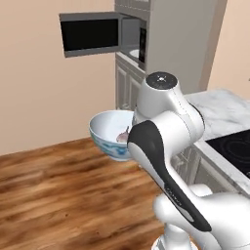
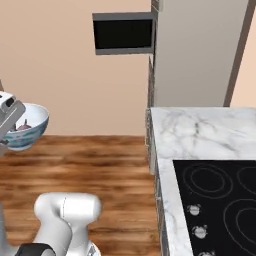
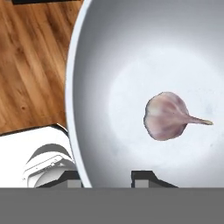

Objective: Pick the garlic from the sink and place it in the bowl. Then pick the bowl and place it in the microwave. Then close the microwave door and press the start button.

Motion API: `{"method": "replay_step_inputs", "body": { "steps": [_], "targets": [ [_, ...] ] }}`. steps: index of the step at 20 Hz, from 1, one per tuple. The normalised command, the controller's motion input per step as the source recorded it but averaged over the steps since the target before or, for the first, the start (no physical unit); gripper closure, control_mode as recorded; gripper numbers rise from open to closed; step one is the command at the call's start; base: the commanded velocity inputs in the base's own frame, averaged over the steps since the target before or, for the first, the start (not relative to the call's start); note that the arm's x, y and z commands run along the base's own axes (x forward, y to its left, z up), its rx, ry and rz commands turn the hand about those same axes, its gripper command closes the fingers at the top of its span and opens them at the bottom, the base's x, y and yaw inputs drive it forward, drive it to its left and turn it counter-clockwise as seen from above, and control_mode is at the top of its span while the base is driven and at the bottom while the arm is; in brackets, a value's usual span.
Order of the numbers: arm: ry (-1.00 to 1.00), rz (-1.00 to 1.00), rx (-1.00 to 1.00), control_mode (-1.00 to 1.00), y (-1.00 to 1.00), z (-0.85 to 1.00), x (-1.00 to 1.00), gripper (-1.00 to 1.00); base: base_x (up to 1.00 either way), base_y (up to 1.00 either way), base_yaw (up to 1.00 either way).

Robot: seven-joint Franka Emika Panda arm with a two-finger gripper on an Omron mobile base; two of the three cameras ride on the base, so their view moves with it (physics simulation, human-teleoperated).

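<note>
The claw [image 3: 107, 177] pinches the rim of the bowl [image 1: 108, 128], one fingertip inside and one outside, holding it upright in the air above the wooden floor [image 1: 58, 195]. The garlic [image 3: 168, 116] lies inside the bowl on its side, its pointed tip aimed right in the hand view. The microwave door [image 1: 90, 34] stands open.

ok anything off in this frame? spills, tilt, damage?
Nothing stands out. The bowl is held off the floor, roughly level, its rim between the fingers of the gripper. The garlic lies inside it, nothing spilled. The microwave door hangs open ahead, which fits the next step.
</note>
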Motion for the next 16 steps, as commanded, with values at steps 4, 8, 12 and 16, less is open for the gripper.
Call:
{"method": "replay_step_inputs", "body": {
  "steps": [4, 8, 12, 16],
  "targets": [
    [0.00, 0.00, 0.00, 1.00, 0.00, 0.00, 0.00, 1.00, 1.00, 0.07, -0.14],
    [0.00, 0.00, 0.00, 1.00, 0.00, 0.00, 0.00, 1.00, 1.00, 0.06, -0.20],
    [0.00, 0.00, 0.00, 1.00, 0.00, 0.00, 0.00, 1.00, 1.00, 0.02, -0.26],
    [0.00, 0.00, 0.00, 1.00, 0.00, 0.00, 0.00, 1.00, 0.94, 0.08, -0.47]
  ]
}}
